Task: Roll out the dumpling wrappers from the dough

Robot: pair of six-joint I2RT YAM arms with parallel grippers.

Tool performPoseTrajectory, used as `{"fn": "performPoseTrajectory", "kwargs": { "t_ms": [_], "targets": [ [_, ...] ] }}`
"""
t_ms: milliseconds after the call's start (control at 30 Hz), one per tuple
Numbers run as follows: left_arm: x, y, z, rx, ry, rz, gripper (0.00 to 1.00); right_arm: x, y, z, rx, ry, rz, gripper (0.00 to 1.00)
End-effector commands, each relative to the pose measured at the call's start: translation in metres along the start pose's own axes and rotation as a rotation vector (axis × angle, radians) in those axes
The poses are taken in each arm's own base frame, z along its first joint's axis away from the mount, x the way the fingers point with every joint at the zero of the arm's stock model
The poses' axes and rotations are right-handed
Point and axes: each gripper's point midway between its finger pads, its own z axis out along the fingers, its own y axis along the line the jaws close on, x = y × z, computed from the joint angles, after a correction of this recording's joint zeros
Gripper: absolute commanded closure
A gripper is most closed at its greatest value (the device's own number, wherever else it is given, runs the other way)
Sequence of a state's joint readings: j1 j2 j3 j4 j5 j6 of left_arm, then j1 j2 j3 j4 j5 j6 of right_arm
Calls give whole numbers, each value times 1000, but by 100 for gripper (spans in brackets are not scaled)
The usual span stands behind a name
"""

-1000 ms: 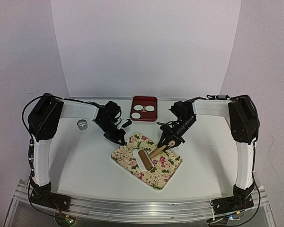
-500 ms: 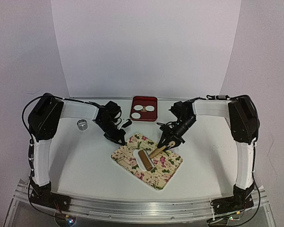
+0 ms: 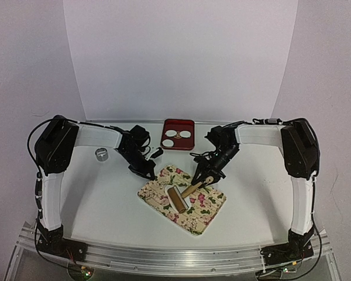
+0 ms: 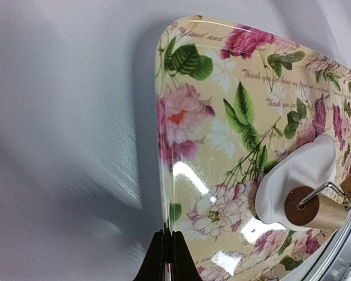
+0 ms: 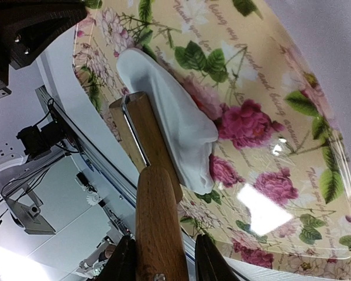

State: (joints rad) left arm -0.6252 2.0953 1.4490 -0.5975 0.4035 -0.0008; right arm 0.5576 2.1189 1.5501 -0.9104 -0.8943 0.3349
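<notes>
The rolling pin has edged down-left, its handle grasped by the right tool. The left tool is clenched on the rim of the floral mat. The dough, centre frame under the roller, looks soft and tearable: lift it by an edge.

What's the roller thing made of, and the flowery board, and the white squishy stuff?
The brown rolling pin looks like smooth wood: grain lines show. The flowery rectangular board seems glossy plastic, since lights glare off it. The soft white lump looks like matte dough.

White dough on mat; wrappers in tray.
</notes>
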Motion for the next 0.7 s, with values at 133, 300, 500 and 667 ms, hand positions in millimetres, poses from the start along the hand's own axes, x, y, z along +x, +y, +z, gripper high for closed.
{"fn": "performPoseTrajectory", "kwargs": {
  "t_ms": [133, 300, 500, 667],
  "targets": [
    [23, 13, 3, -56, 79, 4, 100, 17, -159, 42, 796, 68, 132, 100],
    [26, 13, 2, -58, 83, 5, 100, 11, -180, -9, 807, -7, 196, 100],
    [28, 12, 2, -52, 80, 7, 100, 14, -178, -4, 780, 4, 199, 100],
    [28, 12, 3, -48, 81, 6, 100, 17, -148, 49, 793, 58, 123, 100]
  ]
}}
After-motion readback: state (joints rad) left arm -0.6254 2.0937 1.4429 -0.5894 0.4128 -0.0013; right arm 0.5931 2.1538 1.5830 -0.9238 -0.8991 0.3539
